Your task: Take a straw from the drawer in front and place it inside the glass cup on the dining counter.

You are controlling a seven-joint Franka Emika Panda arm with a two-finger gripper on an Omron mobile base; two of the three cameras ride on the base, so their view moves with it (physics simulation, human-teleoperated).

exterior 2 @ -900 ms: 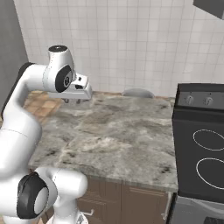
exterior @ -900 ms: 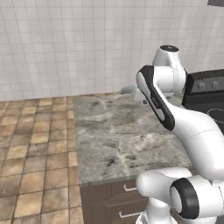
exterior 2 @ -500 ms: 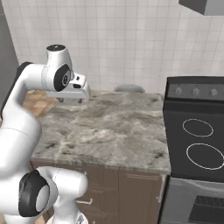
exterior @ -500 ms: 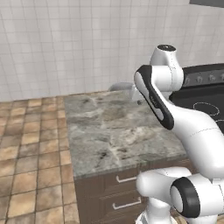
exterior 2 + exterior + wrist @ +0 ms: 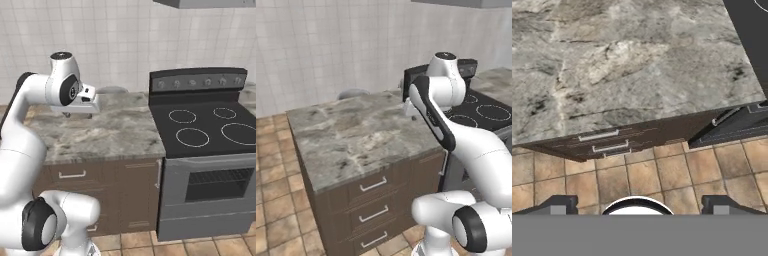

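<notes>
The dining counter [image 5: 356, 135], a grey veined marble top on a dark brown base, lies below and ahead of my hand. Its front carries a stack of drawers [image 5: 373, 185] with silver handles, all shut; they also show in the hand view, drawers [image 5: 607, 141]. My gripper [image 5: 79, 115] hangs over the floor, short of the counter's front edge. In the hand view the gripper [image 5: 640, 207] is open, with its fingertips [image 5: 559, 205] far apart and nothing between them. The straw and the glass cup are out of view.
A black stove [image 5: 205, 125] with an oven door [image 5: 215, 185] adjoins the counter on the right. A grey round stool seat [image 5: 353, 93] stands behind the counter by the tiled wall. Tan floor tiles [image 5: 637, 175] spread in front of the drawers.
The whole picture has shifted: the base has moved, bringing the stove and the counter's drawer front into view. The hand hovers over the floor in front of the counter.
</notes>
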